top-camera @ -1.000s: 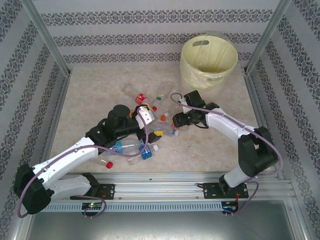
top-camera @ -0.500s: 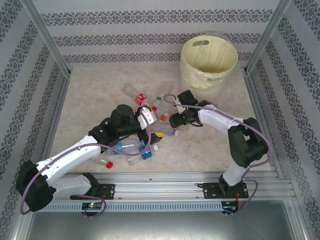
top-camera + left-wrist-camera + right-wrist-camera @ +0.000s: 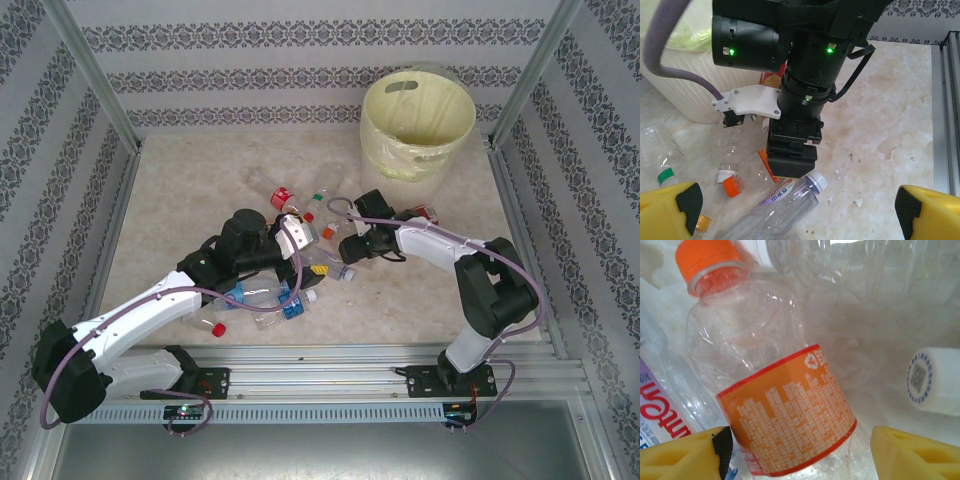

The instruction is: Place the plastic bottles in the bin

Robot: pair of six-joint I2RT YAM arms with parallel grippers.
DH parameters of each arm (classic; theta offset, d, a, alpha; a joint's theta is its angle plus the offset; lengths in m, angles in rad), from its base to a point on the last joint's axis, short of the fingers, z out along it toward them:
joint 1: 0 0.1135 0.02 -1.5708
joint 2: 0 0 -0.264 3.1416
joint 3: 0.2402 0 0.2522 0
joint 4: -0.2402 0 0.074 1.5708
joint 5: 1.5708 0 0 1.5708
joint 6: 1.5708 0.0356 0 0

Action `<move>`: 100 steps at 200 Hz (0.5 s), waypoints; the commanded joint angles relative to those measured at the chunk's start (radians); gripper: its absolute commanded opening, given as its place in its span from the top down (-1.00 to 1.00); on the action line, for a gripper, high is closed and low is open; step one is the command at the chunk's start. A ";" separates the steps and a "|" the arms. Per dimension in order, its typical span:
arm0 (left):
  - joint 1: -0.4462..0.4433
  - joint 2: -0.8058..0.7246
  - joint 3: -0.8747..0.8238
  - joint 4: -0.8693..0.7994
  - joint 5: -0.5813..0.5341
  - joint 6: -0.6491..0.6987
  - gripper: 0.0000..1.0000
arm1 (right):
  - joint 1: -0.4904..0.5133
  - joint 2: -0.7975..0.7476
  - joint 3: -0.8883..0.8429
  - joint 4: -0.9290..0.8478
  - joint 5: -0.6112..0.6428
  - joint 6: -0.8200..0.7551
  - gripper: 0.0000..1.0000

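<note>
Marbled worktop (image 3: 200, 190): one bin (image 3: 417, 125) at the far right, bottles (image 3: 290, 306) heaped mid-worktop, too tangled to count. My left hand (image 3: 797, 204) gapes; my right hand (image 3: 800, 445) straddles one orange-labelled bottle (image 3: 785, 405), unclamped.

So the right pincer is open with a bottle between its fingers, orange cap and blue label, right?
Not quite: the label is orange, not blue. The right wrist view shows the right pincer open with the clear bottle between its fingers, with its orange cap.
</note>
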 commanded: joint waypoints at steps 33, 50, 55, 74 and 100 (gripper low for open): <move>-0.012 0.004 0.027 0.002 0.021 0.003 -1.00 | 0.013 -0.026 -0.019 -0.002 0.027 0.030 -0.49; -0.013 0.004 0.027 0.002 0.022 0.003 -1.00 | 0.012 -0.012 -0.008 -0.009 0.034 0.024 -0.55; -0.013 0.004 0.027 0.001 0.022 0.003 -1.00 | 0.012 -0.008 -0.004 -0.012 0.036 0.022 -0.56; -0.013 0.006 0.027 0.002 0.022 0.002 -1.00 | 0.011 0.006 0.008 -0.014 0.038 0.016 -0.60; -0.012 0.006 0.028 0.001 0.022 0.002 -1.00 | 0.010 0.039 0.033 -0.014 0.036 0.010 -0.62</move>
